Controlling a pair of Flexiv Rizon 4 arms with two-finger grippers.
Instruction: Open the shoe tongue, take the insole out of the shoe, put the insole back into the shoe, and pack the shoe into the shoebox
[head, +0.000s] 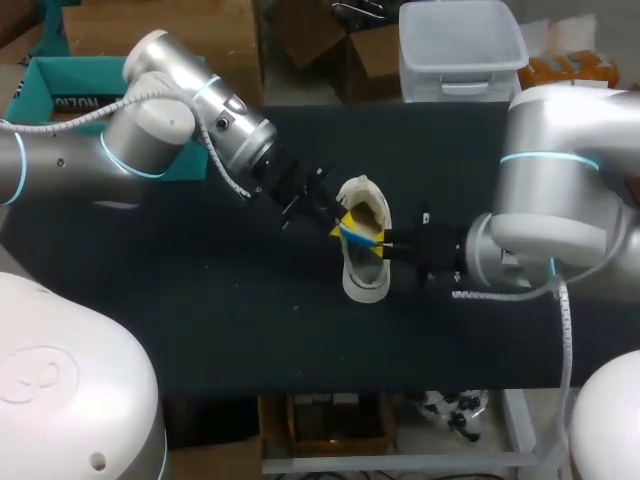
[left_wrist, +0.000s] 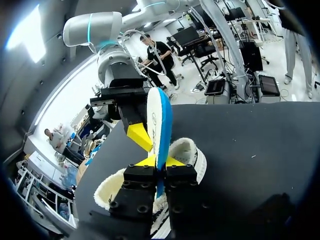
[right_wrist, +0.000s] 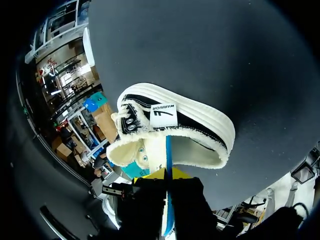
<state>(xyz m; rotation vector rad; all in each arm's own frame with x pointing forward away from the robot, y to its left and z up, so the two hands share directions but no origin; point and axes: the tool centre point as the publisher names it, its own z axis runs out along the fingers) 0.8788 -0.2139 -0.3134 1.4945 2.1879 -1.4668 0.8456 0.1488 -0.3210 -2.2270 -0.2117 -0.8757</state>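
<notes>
The left hand (left_wrist: 155, 162) was closed on the insole (left_wrist: 159, 120), its two yellow tips pressed against the flat faces from either side. The insole stood on edge, white with a blue rim, rising out ahead of the fingers. The right hand (right_wrist: 167, 175) was also clamped on the insole, with the thin blue edge running between its tips. In the left wrist view it met the insole from the opposite side, just beyond the left hand's grip.

Directly under both hands lay the shoe (right_wrist: 180, 122), a cream low-top with a black side panel. It rested on its sole near the middle of the dark table (head: 200, 300), its mouth open. The insole's lower end appeared to sit in or just over that opening; which one was not clear.

A teal box (head: 60, 95), probably the shoebox, sat at the far left corner behind the left arm, well apart from the shoe.

The step looked like guiding the insole through the shoe's mouth. To do it well, one hand should probably let go so the insole is not bent between two grips. The other should keep it lined up with the shoe's length and stop the collar from snagging.
</notes>
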